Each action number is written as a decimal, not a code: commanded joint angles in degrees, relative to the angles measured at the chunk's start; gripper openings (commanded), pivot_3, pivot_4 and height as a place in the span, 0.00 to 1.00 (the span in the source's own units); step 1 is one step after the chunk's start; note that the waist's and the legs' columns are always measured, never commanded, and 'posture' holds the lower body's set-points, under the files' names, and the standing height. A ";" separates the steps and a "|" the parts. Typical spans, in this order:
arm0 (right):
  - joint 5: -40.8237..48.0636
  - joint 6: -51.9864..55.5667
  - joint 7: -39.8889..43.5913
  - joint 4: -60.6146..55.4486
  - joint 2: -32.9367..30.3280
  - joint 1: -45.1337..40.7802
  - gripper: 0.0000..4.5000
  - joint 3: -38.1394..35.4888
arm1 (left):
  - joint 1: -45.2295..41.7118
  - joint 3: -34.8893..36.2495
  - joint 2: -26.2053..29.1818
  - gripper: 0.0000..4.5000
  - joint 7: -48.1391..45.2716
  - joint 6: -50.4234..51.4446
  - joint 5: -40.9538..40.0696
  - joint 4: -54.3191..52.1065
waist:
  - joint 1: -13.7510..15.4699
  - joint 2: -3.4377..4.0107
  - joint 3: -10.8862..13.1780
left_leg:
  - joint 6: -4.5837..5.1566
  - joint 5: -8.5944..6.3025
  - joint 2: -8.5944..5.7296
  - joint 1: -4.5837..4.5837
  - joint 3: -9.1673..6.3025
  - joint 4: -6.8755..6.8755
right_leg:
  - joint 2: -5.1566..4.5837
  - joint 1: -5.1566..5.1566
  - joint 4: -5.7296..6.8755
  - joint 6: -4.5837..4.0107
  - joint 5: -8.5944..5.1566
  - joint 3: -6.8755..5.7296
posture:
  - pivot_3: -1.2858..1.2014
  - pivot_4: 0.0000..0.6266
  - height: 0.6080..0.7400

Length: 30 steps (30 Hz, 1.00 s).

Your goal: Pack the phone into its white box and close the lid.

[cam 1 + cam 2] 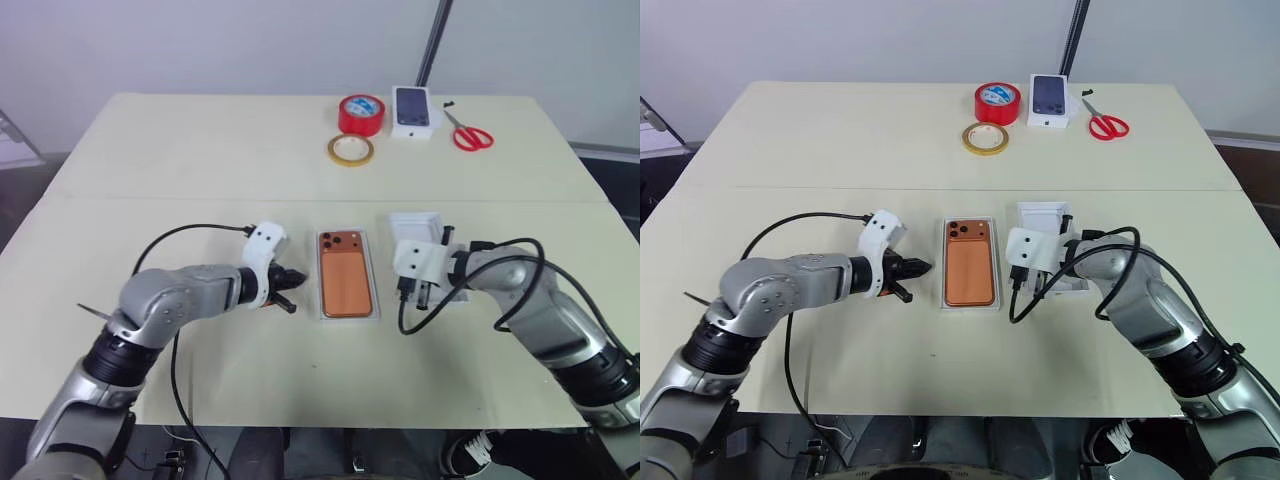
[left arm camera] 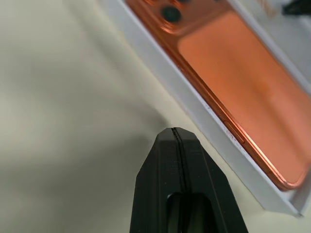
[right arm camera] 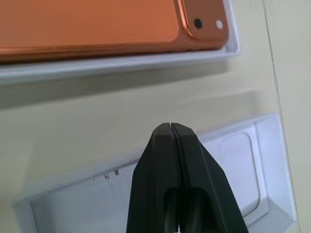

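Phone point(image 1: 346, 276): one, flat copper-orange, lying in white box point(image 1: 375, 312).
Lid point(image 1: 413, 224): one, white cardboard.
Tape rolls: two.
Left gripper point(image 1: 291, 292), right gripper point(image 3: 170, 127): both sitting pinched closed, empty.

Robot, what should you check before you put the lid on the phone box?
1. The phone lies flat inside the white box: ok.
2. Nothing lies on top of the phone: ok.
3. The left gripper is shut, empty and beside the box, not touching it: ok.
4. The right gripper is shut over the lid, not holding it: not ok.
5. The lid is undamaged: cannot tell.
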 commanded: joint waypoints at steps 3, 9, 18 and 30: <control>-3.11 -1.27 0.12 1.20 3.25 -1.04 0.00 3.53 | -3.81 -4.65 -2.25 0.01 -7.25 0.39 8.11 1.58 | 0.15 0.00 0.00 | 0.01 0.00 0.01 0.01 -0.02 0.01 | 0.01 0.02 0.02 0.00 0.00 -0.01 | 0.52 0.24 1.00; -4.43 -1.40 1.78 0.07 4.29 -0.99 0.00 4.84 | -6.04 -6.85 -6.07 0.01 -13.05 0.82 13.45 3.46 | 0.41 0.03 0.02 | 0.12 0.01 -0.11 0.00 -0.02 0.11 | -0.13 0.10 0.02 0.01 0.01 -0.04 | 0.52 0.24 1.00; -2.89 1.21 6.23 -7.88 -1.34 5.60 0.00 -0.76 | -8.51 -9.17 -15.13 0.01 -18.52 4.61 16.66 4.03 | 1.77 0.03 0.02 | 0.35 -0.05 -0.26 -0.03 -0.09 0.13 | -0.27 0.15 -0.01 0.08 0.00 -0.12 | 0.52 0.24 1.00; -3.20 3.51 6.80 -10.92 -4.74 12.08 0.00 -6.56 | -6.57 -6.37 -17.42 0.01 -20.15 7.88 18.78 2.76 | 1.44 0.03 0.02 | 0.36 -0.05 -0.21 0.00 -0.12 0.13 | -0.19 0.16 0.04 0.08 0.00 -0.11 | 0.52 0.24 1.00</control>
